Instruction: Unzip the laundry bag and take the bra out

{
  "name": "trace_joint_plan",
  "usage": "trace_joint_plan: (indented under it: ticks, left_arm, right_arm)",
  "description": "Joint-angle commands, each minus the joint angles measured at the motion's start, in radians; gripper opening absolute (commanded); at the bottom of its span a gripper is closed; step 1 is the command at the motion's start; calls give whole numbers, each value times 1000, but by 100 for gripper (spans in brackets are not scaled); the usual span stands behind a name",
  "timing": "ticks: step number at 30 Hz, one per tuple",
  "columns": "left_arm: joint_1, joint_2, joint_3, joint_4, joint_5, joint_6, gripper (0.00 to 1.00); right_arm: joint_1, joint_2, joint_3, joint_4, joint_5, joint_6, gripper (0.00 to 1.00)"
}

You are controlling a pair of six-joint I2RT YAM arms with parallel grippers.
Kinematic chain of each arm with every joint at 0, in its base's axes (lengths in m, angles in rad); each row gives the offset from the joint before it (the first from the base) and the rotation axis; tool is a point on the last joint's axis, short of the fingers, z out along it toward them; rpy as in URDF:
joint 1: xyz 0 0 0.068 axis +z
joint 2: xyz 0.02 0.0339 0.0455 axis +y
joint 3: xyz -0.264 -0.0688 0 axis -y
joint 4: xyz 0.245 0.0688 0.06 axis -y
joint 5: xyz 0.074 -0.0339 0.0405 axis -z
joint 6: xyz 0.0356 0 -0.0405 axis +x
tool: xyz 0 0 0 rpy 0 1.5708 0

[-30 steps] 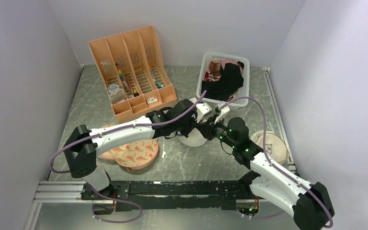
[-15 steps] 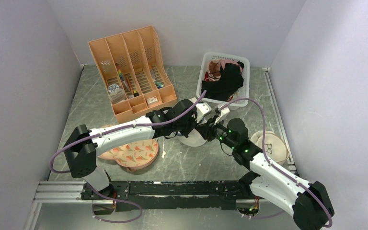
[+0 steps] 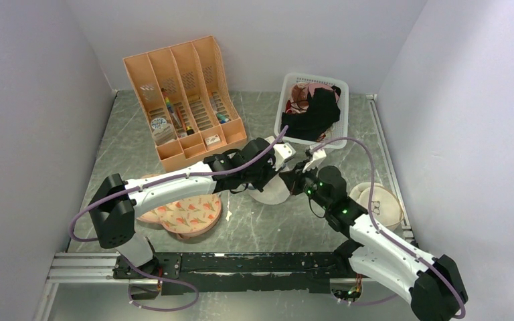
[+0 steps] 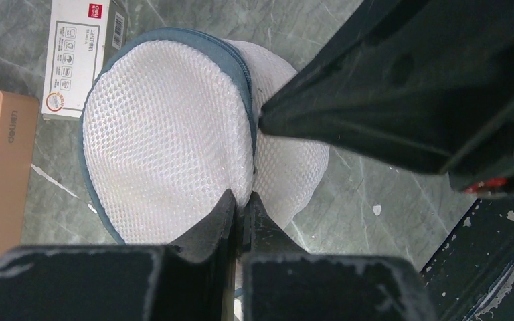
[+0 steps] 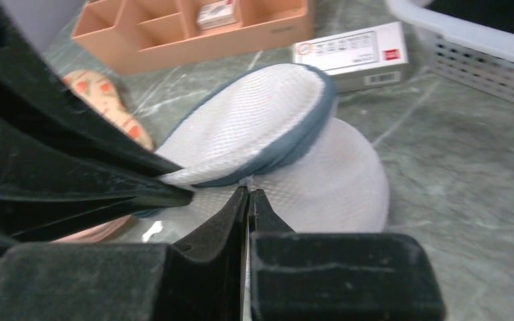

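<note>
Laundry bag (image 3: 270, 194) mid-table; organizer (image 3: 184, 93) behind-left, basket (image 3: 283, 107) behind-right, pad (image 3: 191, 214) left, case (image 3: 385, 200) right.

We get soft, even light from above in the top view, with only faint shadows. The left wrist view is crisp on the laundry bag (image 4: 167, 134) mesh; the right wrist view is softer and blurred along its lower edge.
</note>
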Motion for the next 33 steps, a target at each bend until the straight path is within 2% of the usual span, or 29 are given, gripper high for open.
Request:
trace_joint_plan:
  ticks: [1, 5, 10, 14, 18, 23, 26, 33]
  left_arm:
    - [0, -27, 21, 14, 28, 4, 7]
    - [0, -24, 24, 11, 9, 6, 7]
    - [-1, -20, 31, -1, -4, 15, 8]
    - [0, -35, 23, 7, 15, 19, 23]
    - [0, -66, 1, 40, 61, 16, 47]
    - [-1, -74, -8, 57, 116, 5, 60]
    - [-1, -60, 2, 46, 89, -3, 60]
    - [0, -14, 29, 12, 39, -12, 45]
  right_arm:
    - [-5, -40, 20, -94, 259, 17, 0]
    - [-31, -19, 64, -200, 381, 22, 0]
    - [-71, 10, 101, -224, 242, -58, 0]
    - [-71, -50, 72, -173, 60, -103, 0]
    - [-71, -87, 47, -118, -114, -117, 0]
    - [-70, -75, 47, -109, -192, -91, 0]
    - [-69, -81, 38, -99, -224, -70, 0]
    - [-69, -106, 19, -84, -255, -44, 0]
